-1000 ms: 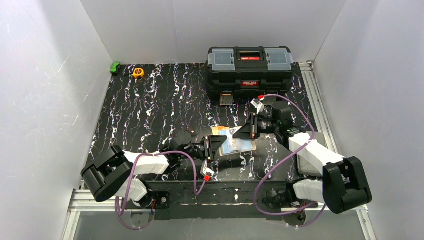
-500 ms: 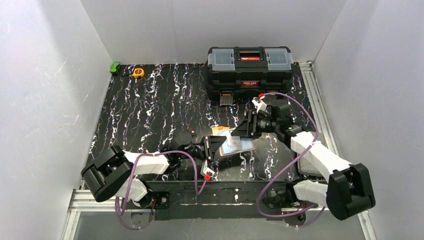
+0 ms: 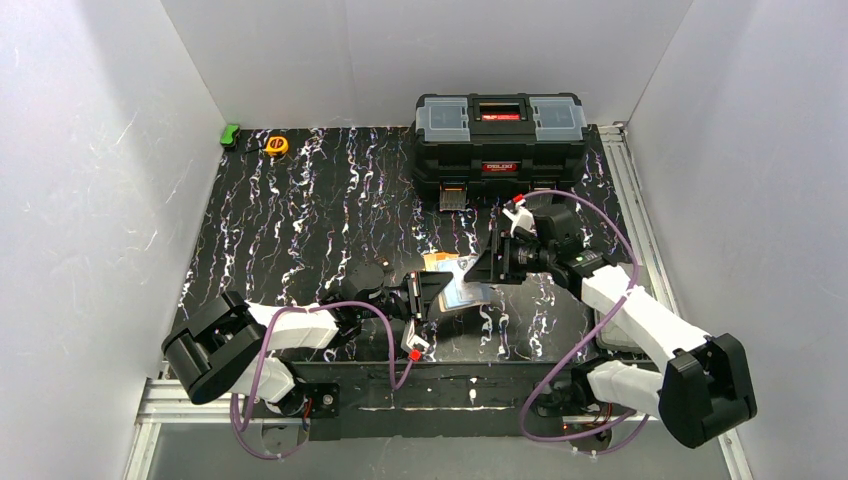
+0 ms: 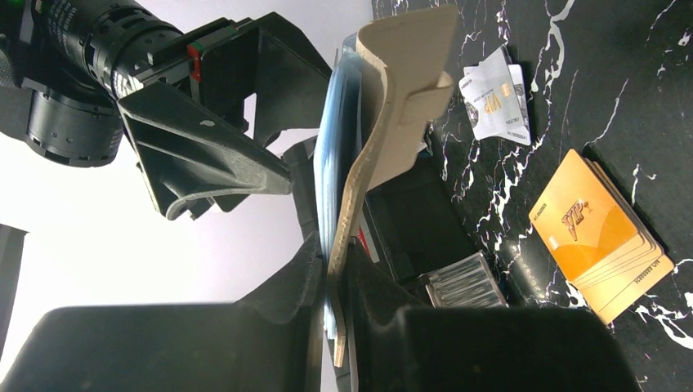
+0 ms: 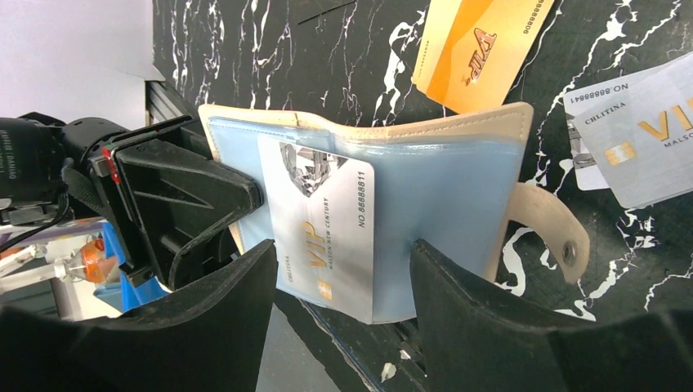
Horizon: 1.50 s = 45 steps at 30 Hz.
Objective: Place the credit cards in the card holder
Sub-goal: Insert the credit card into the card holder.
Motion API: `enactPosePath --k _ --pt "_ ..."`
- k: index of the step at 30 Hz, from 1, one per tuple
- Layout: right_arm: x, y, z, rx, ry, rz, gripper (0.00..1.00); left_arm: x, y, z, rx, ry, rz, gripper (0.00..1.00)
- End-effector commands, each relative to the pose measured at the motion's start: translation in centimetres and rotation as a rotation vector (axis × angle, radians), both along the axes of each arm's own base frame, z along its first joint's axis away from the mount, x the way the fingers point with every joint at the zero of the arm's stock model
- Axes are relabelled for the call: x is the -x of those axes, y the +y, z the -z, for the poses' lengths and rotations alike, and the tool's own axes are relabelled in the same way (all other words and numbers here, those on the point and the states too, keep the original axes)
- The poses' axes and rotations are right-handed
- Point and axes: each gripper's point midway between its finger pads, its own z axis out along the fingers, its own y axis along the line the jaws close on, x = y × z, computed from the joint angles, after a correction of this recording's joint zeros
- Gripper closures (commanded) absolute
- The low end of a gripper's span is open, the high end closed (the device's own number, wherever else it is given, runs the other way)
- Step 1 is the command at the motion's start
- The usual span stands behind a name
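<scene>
The right gripper has opened, its jaws now standing wide either side of the white card in the card holder. Its arm's shoulder has swung toward the frame's lower right.

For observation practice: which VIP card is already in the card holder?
The white diamond-print card, in the card holder's blue sleeve; the orange card and grey cards lie on the table.

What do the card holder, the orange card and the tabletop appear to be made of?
The card holder: cream outer looks like matte faux leather (stitched edge, soft bend); pale blue sleeves look like glossy vinyl. The orange card: probably stiff plastic, shiny, printed lettering. The tabletop: black with white veins, marble-look; stone or printed sheet, cannot tell.
</scene>
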Motion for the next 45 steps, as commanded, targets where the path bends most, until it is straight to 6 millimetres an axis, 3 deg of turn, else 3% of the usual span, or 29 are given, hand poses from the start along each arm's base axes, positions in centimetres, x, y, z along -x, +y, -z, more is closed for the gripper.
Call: enactPosePath --k 1,8,17,31,40,45 --pt "-0.2 1.4 -1.5 -0.005 -0.044 -0.036 0.32 0.3 -0.3 -3.5 0.092 -0.068 0.021 1.0" --pt "0.3 2.2 -2.4 0.04 -0.087 -0.049 0.33 0.3 -0.2 -2.9 0.074 -0.062 0.012 0.99" --pt "0.4 0.6 -2.6 0.173 -0.151 -0.007 0.34 0.3 0.0 -2.5 0.063 -0.058 0.006 0.99" --pt "1.3 2.4 -3.3 0.131 -0.153 -0.066 0.35 0.3 0.0 -2.5 0.06 -0.058 0.005 0.99" --pt "2.0 4.7 -3.9 0.114 -0.157 -0.143 0.37 0.2 -0.1 -2.6 0.064 -0.053 0.003 0.78" --pt "2.8 6.4 -4.8 0.086 -0.179 -0.231 0.37 0.1 0.0 -2.6 0.066 -0.051 0.0 0.74"
